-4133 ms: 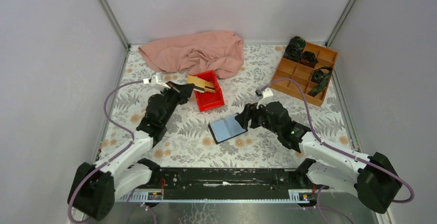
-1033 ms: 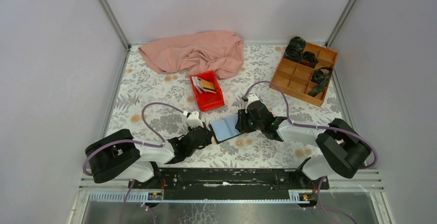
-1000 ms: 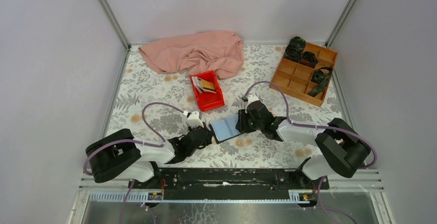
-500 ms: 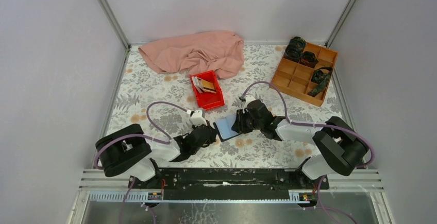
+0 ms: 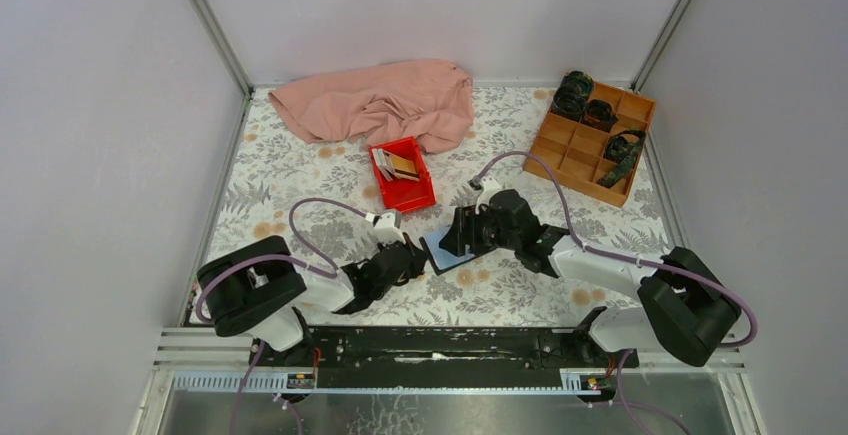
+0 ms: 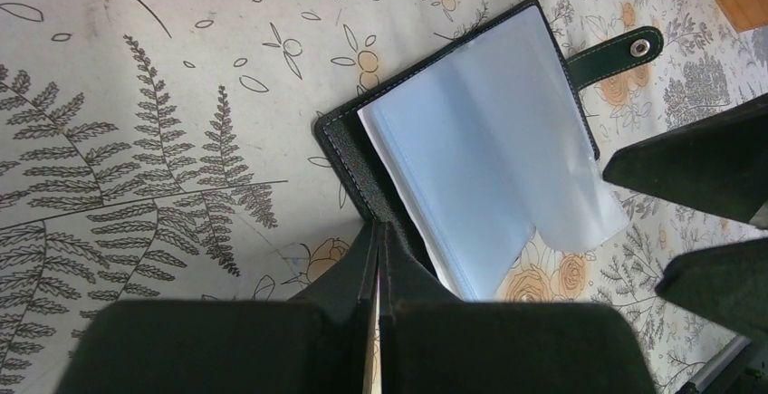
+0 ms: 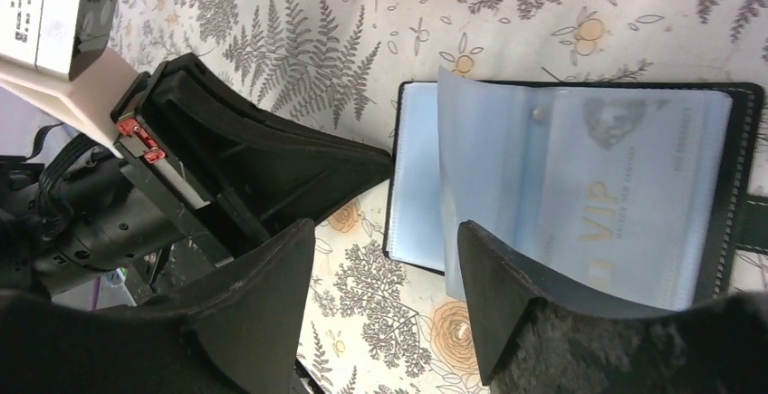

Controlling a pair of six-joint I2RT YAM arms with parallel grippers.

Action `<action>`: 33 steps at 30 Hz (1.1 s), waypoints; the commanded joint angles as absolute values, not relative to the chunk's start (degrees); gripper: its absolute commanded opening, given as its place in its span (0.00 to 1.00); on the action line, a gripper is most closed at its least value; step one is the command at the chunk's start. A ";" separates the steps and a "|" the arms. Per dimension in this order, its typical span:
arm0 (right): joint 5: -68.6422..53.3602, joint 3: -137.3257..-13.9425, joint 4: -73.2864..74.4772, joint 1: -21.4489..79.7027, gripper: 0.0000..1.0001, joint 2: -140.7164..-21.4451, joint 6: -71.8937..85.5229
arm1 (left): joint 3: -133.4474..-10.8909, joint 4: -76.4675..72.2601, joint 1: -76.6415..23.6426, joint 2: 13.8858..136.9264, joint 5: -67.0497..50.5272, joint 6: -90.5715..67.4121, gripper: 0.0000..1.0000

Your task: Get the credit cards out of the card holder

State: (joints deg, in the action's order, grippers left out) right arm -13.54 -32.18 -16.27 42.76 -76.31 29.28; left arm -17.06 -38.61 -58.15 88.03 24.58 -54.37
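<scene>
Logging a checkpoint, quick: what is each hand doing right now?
Left hand: closed, gripping nothing, tips at the card holder's edge.
Right hand: open, empty, over the card holder.

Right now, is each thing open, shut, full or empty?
card holder, open, lying flat.
VIP card, tucked inside the card holder.
left gripper, shut, tips at the card holder's edge.
right gripper, open, above the card holder.
red tray, holds a few cards.
wooden box, some compartments filled, some empty.
pink cloth, crumpled.
</scene>
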 commanded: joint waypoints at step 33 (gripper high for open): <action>-7.18 -32.81 -11.87 32.70 0.49 -85.43 29.39 | -18.64 -14.38 -61.95 75.42 34.87 -55.89 0.00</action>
